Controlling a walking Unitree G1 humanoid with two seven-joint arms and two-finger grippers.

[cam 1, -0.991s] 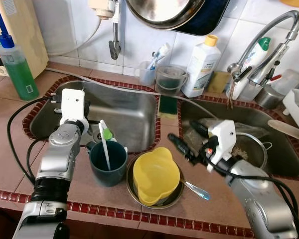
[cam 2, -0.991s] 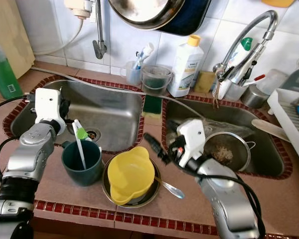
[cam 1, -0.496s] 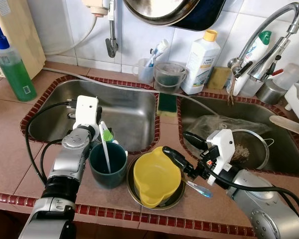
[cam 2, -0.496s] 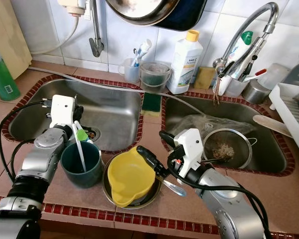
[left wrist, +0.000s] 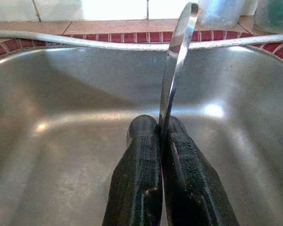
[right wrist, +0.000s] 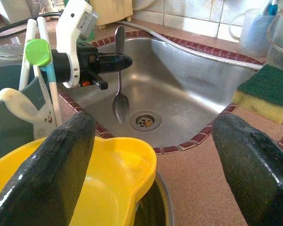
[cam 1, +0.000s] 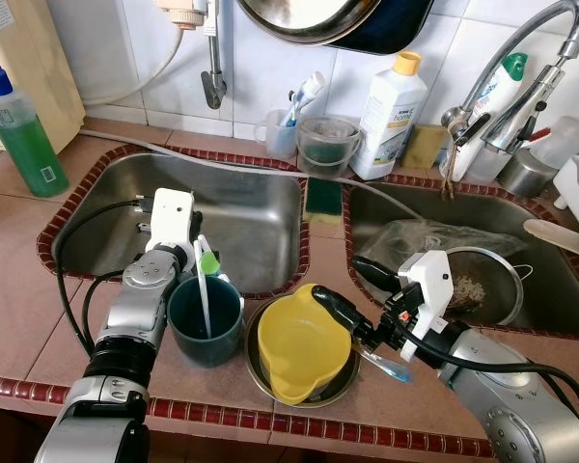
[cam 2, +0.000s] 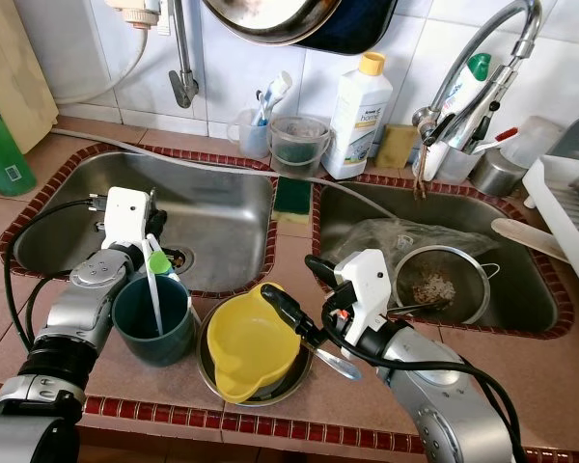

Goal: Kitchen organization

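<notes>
A yellow bowl rests inside a metal bowl on the tiled counter in front of the two sinks. My right gripper is open, one finger over the yellow bowl's far rim and the other toward the right sink. A spoon with a blue handle lies beside the bowls, under that wrist. Left of them stands a dark green mug holding a white green-capped utensil. Over the left sink, my left gripper is shut on a metal spoon that hangs bowl-down.
A green-yellow sponge lies on the divider between the sinks. The right sink holds a metal strainer and a plastic bag. Bottles, cups and a faucet line the back wall. A green soap bottle stands far left, a dish rack far right.
My right gripper has come down and leftward from above the sink edge to the yellow bowl's rim. The left gripper keeps the spoon over the left sink. The camera shifted slightly.
</notes>
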